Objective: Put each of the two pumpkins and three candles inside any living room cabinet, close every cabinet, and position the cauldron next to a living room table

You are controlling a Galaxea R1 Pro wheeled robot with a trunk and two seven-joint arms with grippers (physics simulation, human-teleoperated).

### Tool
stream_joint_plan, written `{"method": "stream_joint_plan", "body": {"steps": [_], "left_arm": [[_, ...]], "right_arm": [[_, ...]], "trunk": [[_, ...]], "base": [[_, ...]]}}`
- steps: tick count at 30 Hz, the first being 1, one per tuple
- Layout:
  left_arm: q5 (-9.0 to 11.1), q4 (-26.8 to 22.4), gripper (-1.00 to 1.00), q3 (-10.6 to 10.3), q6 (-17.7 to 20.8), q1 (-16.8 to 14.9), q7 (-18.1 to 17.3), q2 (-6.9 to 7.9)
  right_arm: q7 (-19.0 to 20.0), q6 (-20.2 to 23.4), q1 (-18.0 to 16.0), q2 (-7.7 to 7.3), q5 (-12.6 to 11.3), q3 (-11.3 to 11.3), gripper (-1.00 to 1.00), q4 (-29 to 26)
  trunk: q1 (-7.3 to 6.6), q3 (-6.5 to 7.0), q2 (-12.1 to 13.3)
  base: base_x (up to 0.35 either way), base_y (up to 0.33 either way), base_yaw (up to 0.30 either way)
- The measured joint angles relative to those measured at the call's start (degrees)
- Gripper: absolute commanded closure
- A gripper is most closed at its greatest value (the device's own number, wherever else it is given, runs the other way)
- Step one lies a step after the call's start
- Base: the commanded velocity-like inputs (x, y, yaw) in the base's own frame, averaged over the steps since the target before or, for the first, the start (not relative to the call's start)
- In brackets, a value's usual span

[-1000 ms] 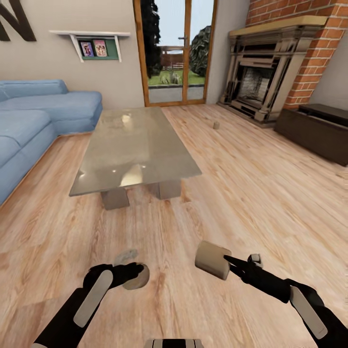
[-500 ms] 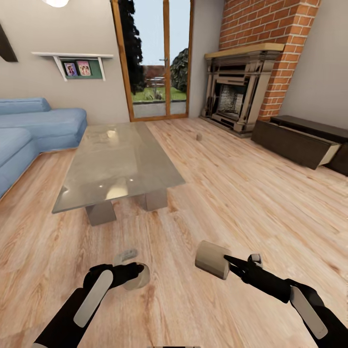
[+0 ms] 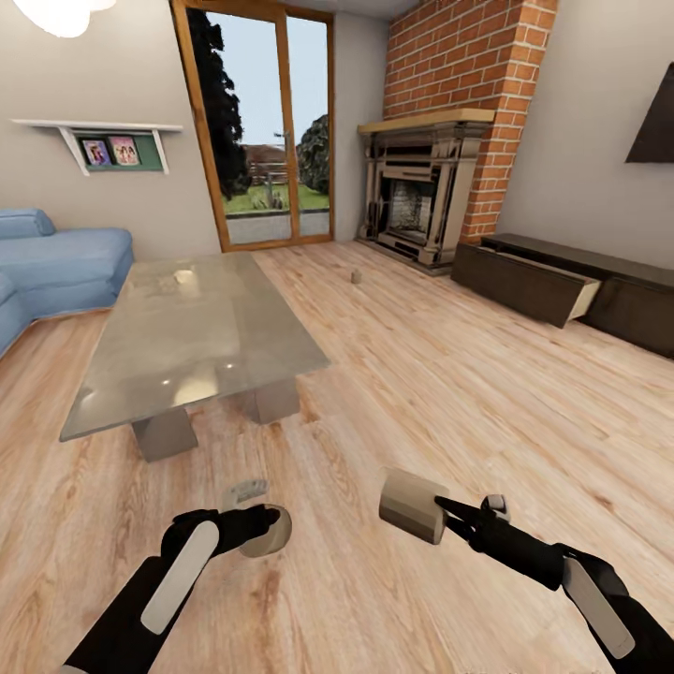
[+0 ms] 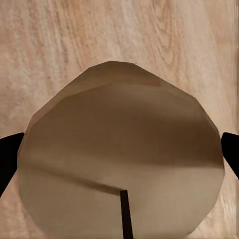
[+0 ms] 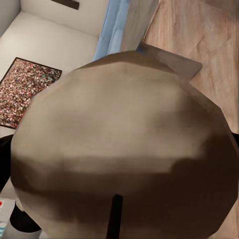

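Nearest, each end effector is clamped on one candle: the left end effector (image 3: 251,529) grips a candle (image 3: 269,535) that its black fingers mostly hide in the head view, while the right end effector (image 3: 447,513) grips a second candle (image 3: 412,505) held out sideways over the plank floor (image 3: 449,393). A third candle (image 3: 356,276), tiny and hard to make out, stands on the floor beyond the glass desk (image 3: 192,332), well apart from both end effectors. Farthest, the dark cabinet (image 3: 562,285) by the wall has one drawer (image 3: 534,288) pulled open, its right end cut off.
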Motion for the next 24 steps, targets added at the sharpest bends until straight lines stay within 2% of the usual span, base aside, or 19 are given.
{"method": "stream_joint_plan", "body": {"steps": [6,10,24], "left_arm": [[0.01,-0.05,1.00,-0.07,0.00,0.03,0.00,0.00],[0.07,-0.03,1.00,-0.40,-0.01,0.06,0.00,-0.06],[-0.04,-0.05,1.00,-0.86,-0.03,0.04,0.08,-0.17]], "right_arm": [[-0.14,-0.01,0.00,0.03,0.07,-0.04,1.00,0.26],[-0.08,-0.02,0.00,0.01,0.03,-0.04,1.00,0.38],[0.05,-0.10,0.01,0.04,-0.02,-0.04,1.00,1.76]], "trunk": [[0.00,0.40,0.00],[-0.02,0.67,0.00],[-0.03,1.62,0.00]], "base": [[0.007,0.000,-0.214],[0.183,-0.019,-0.214],[0.230,-0.210,-0.214]]}}
